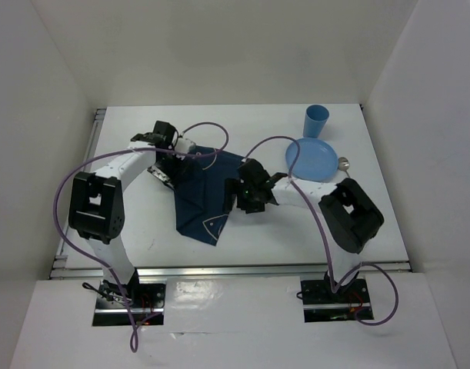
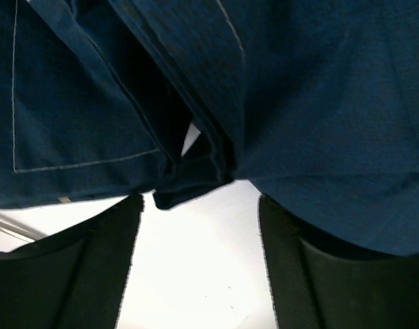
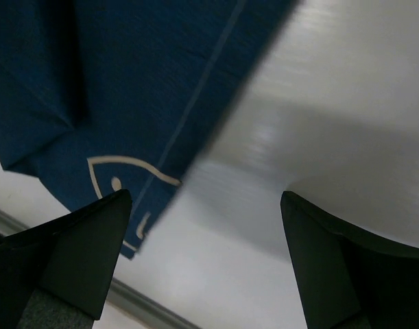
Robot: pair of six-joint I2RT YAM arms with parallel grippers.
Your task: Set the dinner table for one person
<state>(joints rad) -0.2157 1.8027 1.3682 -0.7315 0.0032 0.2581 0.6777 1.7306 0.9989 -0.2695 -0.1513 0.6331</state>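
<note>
The white dinner table [image 1: 281, 231] carries a crumpled navy placemat [image 1: 200, 192] with pale fish outlines at its middle. My left gripper [image 1: 167, 171] is at the placemat's upper left edge. In the left wrist view it [image 2: 199, 205] is open, with bare table between the fingers and a fold of the placemat [image 2: 195, 103] just past the tips. My right gripper [image 1: 246, 196] is at the placemat's right edge. In the right wrist view it [image 3: 206, 199] is open wide over bare table [image 3: 332, 103], with the placemat's edge [image 3: 127, 82] to its left.
A blue plate [image 1: 311, 157] lies at the back right with a blue cup [image 1: 316, 121] behind it. A small metallic object [image 1: 344, 163] sits by the plate's right rim. Metal rails [image 1: 219, 269] line the table edges. White walls enclose the table.
</note>
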